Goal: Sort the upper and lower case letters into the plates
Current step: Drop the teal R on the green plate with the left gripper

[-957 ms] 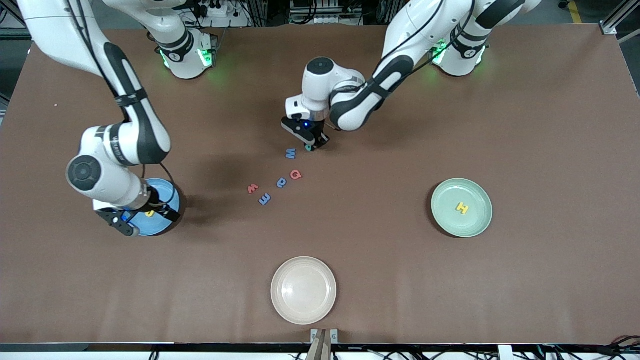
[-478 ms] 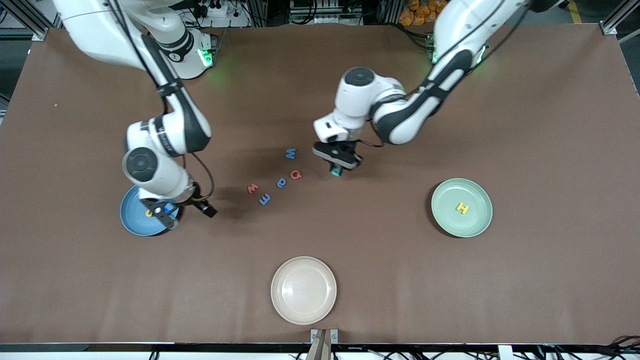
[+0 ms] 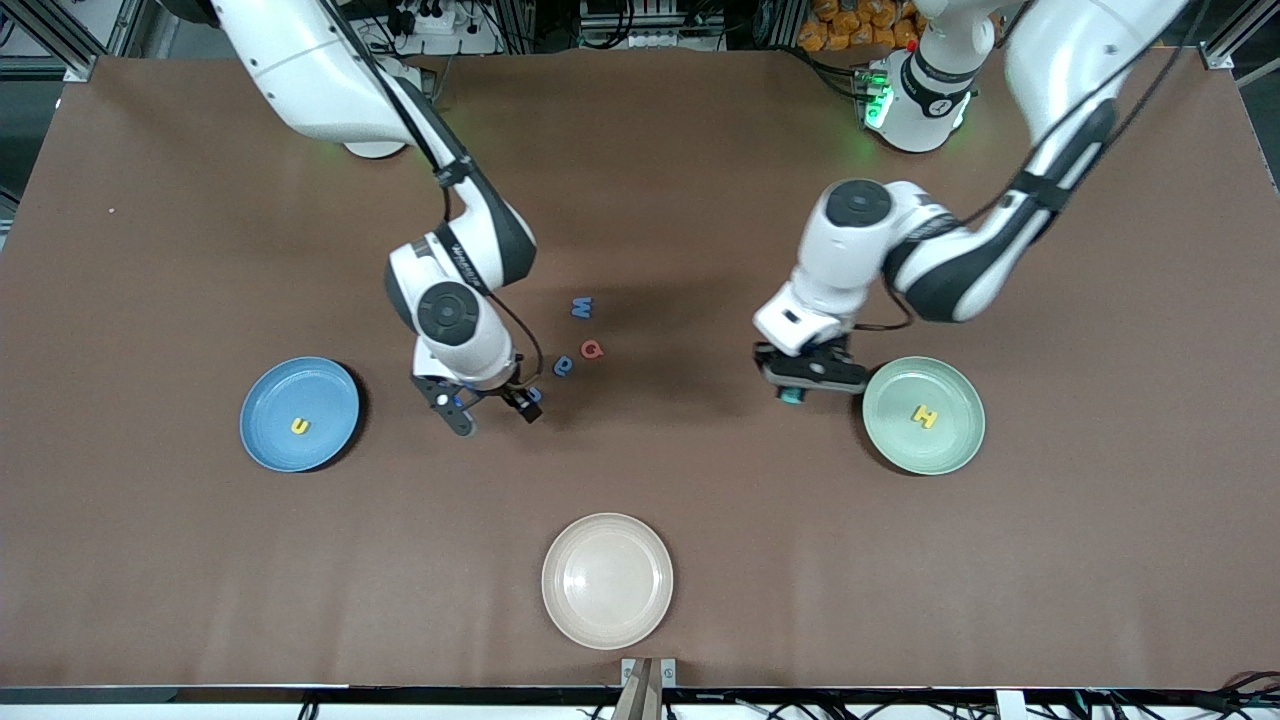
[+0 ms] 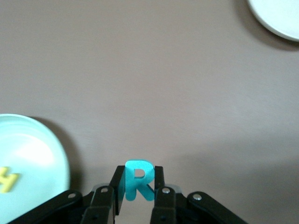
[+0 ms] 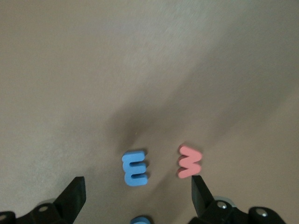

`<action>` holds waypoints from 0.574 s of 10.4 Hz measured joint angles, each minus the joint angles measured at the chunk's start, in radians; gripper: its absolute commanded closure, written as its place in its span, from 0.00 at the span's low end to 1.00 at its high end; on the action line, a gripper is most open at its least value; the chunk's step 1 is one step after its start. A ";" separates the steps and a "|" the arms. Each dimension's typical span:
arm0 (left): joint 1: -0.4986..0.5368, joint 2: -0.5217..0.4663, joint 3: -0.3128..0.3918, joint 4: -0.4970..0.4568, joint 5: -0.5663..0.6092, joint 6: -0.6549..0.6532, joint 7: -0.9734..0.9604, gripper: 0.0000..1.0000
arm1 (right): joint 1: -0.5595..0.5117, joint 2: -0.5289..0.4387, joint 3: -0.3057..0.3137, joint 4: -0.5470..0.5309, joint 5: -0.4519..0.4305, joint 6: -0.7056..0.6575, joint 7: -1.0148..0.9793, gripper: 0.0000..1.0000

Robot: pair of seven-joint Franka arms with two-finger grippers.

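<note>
We see the left arm come from its base, bend at the elbow and point its wrist down at the counter (image 3: 1100, 560). The left end effector (image 3: 792, 393) hangs over bare counter just beside the mint green plate (image 3: 950, 445), on the side toward the right arm's end. Its fingers (image 4: 160, 198) are clamped on a teal letter R (image 4: 135, 181), held upright between them. A yellow H (image 3: 926, 416) lies in that green plate.

The right arm reaches out from its base to the middle of the counter, wrist down. The right end effector (image 3: 490, 407) hovers over the loose letters with its fingers (image 5: 74, 196) spread wide and nothing between them. In the right wrist view, a blue E (image 5: 135, 168) and a red W (image 5: 189, 161) lie side by side on the counter under the open fingers, apart from each other.

A blue W (image 3: 582, 307), a red Q (image 3: 592, 349) and a blue a (image 3: 563, 366) lie on the counter near that end effector. The blue plate (image 3: 275, 445), toward the right arm's end, holds a yellow u (image 3: 299, 426). A cream plate (image 3: 607, 580) sits nearest the front camera.
</note>
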 measured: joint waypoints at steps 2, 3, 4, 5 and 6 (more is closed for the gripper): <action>0.124 0.000 -0.052 -0.003 -0.009 -0.053 0.064 1.00 | 0.025 0.034 0.003 0.026 0.000 0.022 -0.001 0.00; 0.149 0.001 -0.053 -0.005 -0.017 -0.077 0.083 1.00 | 0.031 0.037 0.013 0.030 0.000 0.027 -0.004 0.00; 0.177 0.006 -0.052 -0.009 -0.022 -0.102 0.101 1.00 | 0.033 0.038 0.026 0.030 0.000 0.027 -0.013 0.00; 0.217 0.019 -0.050 -0.016 -0.024 -0.111 0.116 1.00 | 0.038 0.039 0.037 0.029 0.000 0.027 -0.023 0.00; 0.251 0.040 -0.044 -0.021 -0.024 -0.113 0.128 1.00 | 0.045 0.040 0.041 0.027 0.000 0.026 -0.029 0.00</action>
